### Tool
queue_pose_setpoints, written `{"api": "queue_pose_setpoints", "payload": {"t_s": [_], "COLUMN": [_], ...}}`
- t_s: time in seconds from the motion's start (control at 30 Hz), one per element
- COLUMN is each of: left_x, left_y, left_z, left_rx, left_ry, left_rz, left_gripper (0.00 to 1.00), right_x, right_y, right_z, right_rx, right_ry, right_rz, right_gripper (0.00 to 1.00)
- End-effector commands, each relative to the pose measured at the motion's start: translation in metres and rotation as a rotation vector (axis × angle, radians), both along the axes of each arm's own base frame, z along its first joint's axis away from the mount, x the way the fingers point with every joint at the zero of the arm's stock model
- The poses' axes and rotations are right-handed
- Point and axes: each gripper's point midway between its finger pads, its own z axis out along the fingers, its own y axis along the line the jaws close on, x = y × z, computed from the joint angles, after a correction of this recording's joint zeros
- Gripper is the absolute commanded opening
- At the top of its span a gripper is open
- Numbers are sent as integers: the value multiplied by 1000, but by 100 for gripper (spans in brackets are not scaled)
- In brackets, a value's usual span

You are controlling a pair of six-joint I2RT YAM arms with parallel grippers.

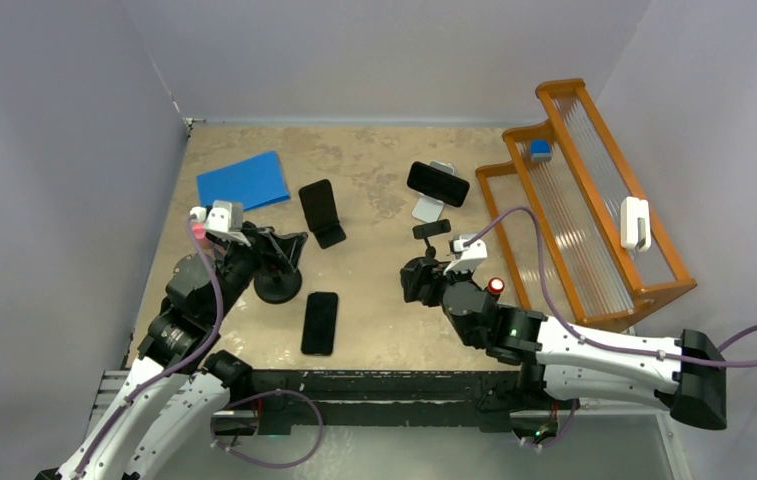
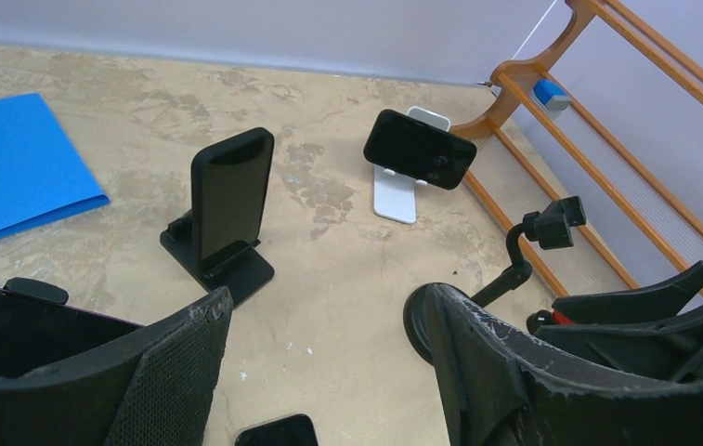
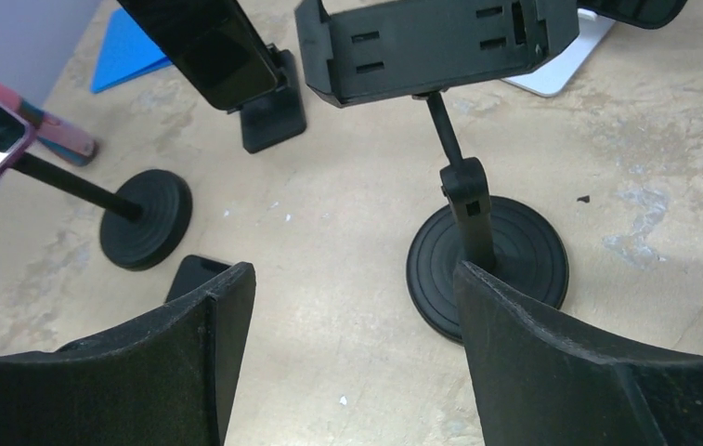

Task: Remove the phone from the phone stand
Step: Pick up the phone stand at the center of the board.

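blue folder (image 1: 244, 180), orange rack (image 1: 644, 297)

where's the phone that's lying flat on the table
In the top view the flat phone lies left of centre near the front, just right of the round black stand base and in front of the upright black phone.

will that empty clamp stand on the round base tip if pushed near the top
Likely top-heavy: the clamp stand carries a wide clamp on a thin stem, so a high push may tip it. Its broad round base probably resists low nudges. The stem joint might pivot first.
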Motion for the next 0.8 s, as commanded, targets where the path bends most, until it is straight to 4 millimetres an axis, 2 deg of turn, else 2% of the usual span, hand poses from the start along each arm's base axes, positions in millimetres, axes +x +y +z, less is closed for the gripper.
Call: {"api": "queue_pose_setpoints", "payload": {"t_s": [0.0,0.2,0.53,0.77], "left_x": [2,2,2,3], "left_y": [-1,-3,-4,-5], "left_z": [13,11,10,9], "left_rx": [1,5,3,4], "left_ry": [-57,-46,-42,-36], "left_rz": [-10,-17,-22,-23], "left_gripper": [73,73,73,72], "right_x": [15,38,65,78], "right_y": [-1,-12,-22,-19], "right_z": [7,-13,-18,-11], "right_rx": [40,25,4,-24], "right_ry": [-23,23,-10,-43], "right_rz": [-90,-144,-146,-134], "right_gripper": [80,80,78,69]}}
